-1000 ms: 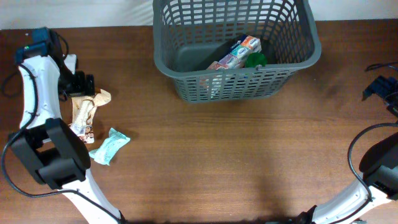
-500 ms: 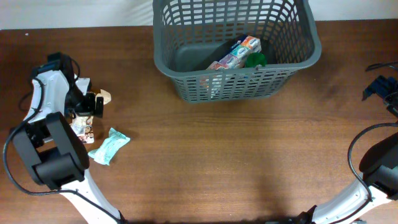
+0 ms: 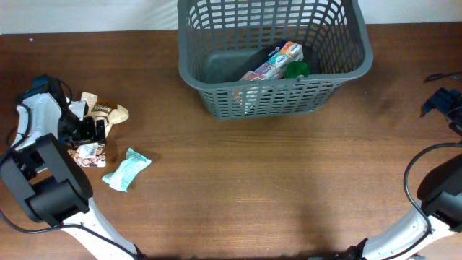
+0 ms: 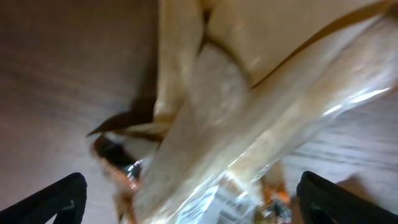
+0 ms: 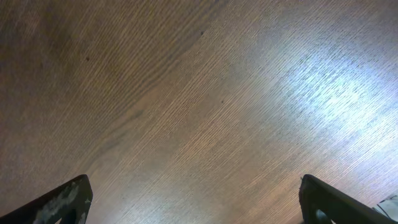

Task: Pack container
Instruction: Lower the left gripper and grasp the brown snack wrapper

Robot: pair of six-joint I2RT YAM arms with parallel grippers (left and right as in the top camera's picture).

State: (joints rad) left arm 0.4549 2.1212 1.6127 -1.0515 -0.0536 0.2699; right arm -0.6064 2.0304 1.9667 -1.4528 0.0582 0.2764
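Note:
The dark grey lattice basket stands at the table's back centre. It holds a colourful boxed package and a green item. My left gripper is at the far left, low over a beige and clear snack wrapper. In the left wrist view the wrapper fills the frame, blurred, and the open fingers straddle it without closing on it. My right gripper is at the far right edge, open and empty over bare wood.
A teal packet lies on the table just right of and in front of the left gripper. The left arm's base and links stand at the front left. A white wall strip runs behind the basket.
My left gripper has moved from the back left toward the front and lowered onto the snack wrapper, which has shifted a little. The right arm has not moved.

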